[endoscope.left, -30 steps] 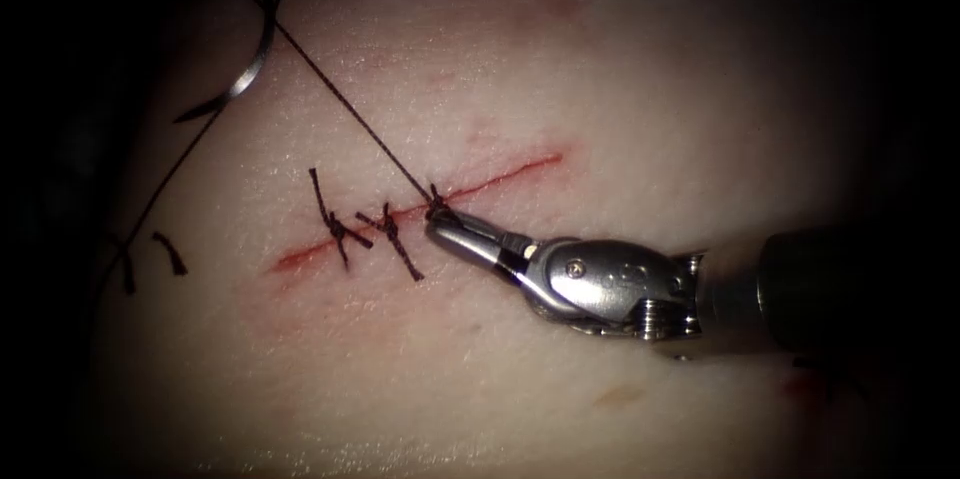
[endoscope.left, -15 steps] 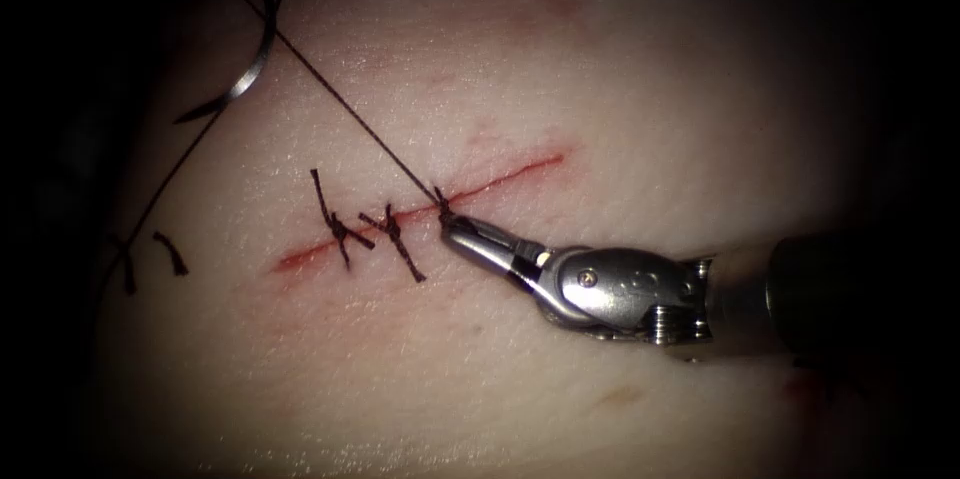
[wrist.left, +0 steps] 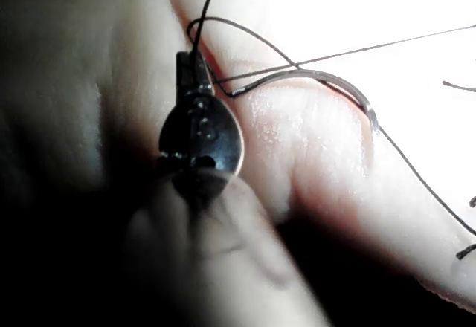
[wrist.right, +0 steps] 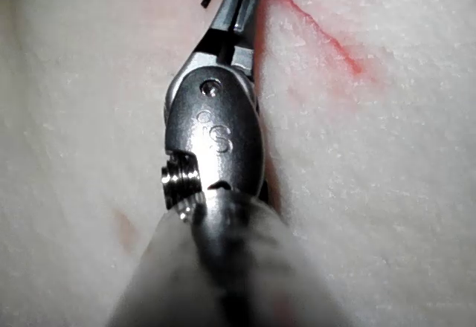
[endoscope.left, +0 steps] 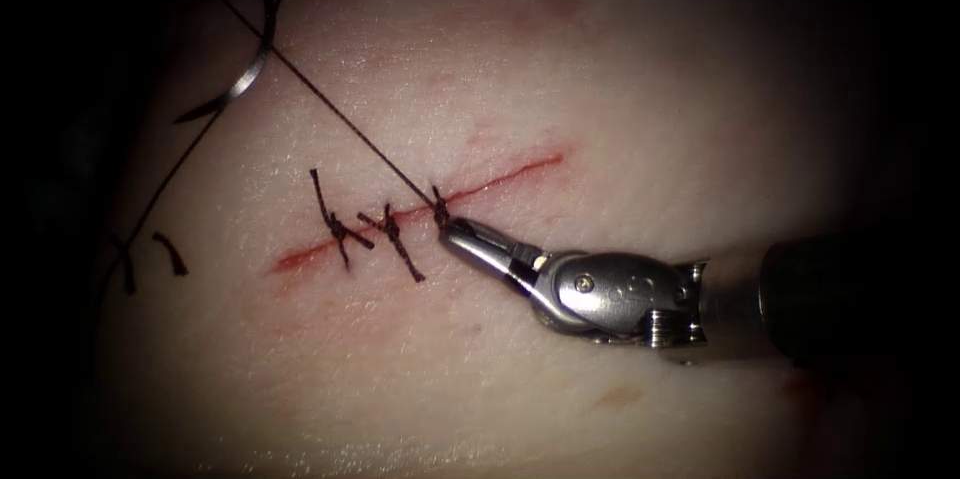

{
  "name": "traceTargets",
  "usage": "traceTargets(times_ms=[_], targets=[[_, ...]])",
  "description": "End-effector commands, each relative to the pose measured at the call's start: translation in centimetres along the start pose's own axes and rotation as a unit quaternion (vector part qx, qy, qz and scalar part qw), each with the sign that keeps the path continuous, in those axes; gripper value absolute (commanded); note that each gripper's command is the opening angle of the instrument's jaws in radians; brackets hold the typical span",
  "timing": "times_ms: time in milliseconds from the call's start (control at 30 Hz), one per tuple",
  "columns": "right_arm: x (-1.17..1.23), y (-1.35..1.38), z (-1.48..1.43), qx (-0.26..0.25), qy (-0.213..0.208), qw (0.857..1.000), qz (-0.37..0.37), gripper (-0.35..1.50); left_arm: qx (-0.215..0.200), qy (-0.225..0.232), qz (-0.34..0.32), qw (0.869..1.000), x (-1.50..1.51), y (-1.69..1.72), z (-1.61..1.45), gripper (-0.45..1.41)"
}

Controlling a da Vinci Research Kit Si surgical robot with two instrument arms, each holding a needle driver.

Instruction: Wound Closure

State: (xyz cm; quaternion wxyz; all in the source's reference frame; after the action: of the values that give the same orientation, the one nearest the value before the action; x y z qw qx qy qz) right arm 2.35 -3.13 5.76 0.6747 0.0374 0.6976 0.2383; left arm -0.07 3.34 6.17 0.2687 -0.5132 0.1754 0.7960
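Note:
The right tool (endoscope.left: 448,228) reaches in from the right, its jaws shut on the thread at a dark knot (endoscope.left: 438,207) over the cut (endoscope.left: 500,177). From that knot the thread (endoscope.left: 340,119) runs taut up and to the left. The curved needle (endoscope.left: 252,64) lies free at the far upper left, outside the tissue (endoscope.left: 620,99), and neither tool holds it. In the left wrist view the left tool (wrist.left: 195,59) is shut on the thread (wrist.left: 357,48), with the needle (wrist.left: 320,80) just beside it. The right wrist view has the right tool (wrist.right: 242,4) closed at the knot.
Two tied stitches (endoscope.left: 338,229) (endoscope.left: 392,234) with short tails cross the cut left of the knot. Cut ends of thread (endoscope.left: 170,252) lie at the far left. A slack strand (endoscope.left: 165,184) trails down from the needle. Red fluid (endoscope.left: 300,259) lines the cut.
The right tool has shifted slightly right and down while keeping its tip at the knot. The thread stays taut and the needle has not moved.

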Motion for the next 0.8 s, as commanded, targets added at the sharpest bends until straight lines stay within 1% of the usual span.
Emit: traceTargets(times_ms=[33, 200, 300, 367, 400, 433, 500, 533, 600, 700, 800], targets=[[-0.05, -0.06, 0.04, -0.001, 0.001, 1.0, 0.002, -0.35, 0.0, 0.001, 0.0, 1.0, -0.01, -0.02, 0.08, -0.45], [0.0, -0.06, 0.08, 0.001, 0.002, 1.0, 0.004, -0.35, 0.003, 0.001, 0.001, 1.0, 0.0, 0.0, 0.11, -0.45], [0.06, -0.06, 0.1, 0.004, 0.006, 1.0, 0.004, -0.35, 0.001, 0.02, -0.002, 1.0, 0.03, 0.1, 0.13, -0.45], [0.1, -0.05, 0.11, 0.003, 0.005, 1.0, 0.006, 0.42, -0.009, 0.028, -0.013, 0.999, 0.07, 0.19, 0.14, -0.45], [0.13, -0.05, 0.13, 0.002, 0.005, 1.0, 0.007, 0.78, -0.018, 0.032, -0.021, 0.999, 0.13, 0.3, 0.14, -0.45], [0.17, -0.04, 0.16, 0.0, 0.007, 1.0, 0.009, 1.01, -0.024, 0.036, -0.019, 0.999, 0.22, 0.44, 0.14, -0.45], [0.21, -0.04, 0.17, -0.001, 0.007, 1.0, 0.011, 1.1, -0.04, 0.046, -0.02, 0.998, 0.31, 0.58, 0.14, -0.45], [0.24, -0.03, 0.19, -0.001, 0.007, 1.0, 0.013, 1.18, -0.058, 0.054, -0.022, 0.997, 0.41, 0.75, 0.13, -0.45], [0.28, -0.03, 0.19, -0.002, 0.007, 1.0, 0.014, 1.26, -0.073, 0.06, -0.022, 0.995, 0.53, 0.93, 0.11, -0.45], [0.35, -0.03, 0.16, 0.004, 0.001, 1.0, 0.017, 1.3, -0.097, 0.078, -0.025, 0.992, 0.8, 1.28, 0.01, -0.45], [0.42, 0.02, 0.09, 0.012, -0.011, 1.0, 0.021, 1.3, -0.111, 0.09, -0.027, 0.989, 0.97, 1.47, -0.11, -0.45]])
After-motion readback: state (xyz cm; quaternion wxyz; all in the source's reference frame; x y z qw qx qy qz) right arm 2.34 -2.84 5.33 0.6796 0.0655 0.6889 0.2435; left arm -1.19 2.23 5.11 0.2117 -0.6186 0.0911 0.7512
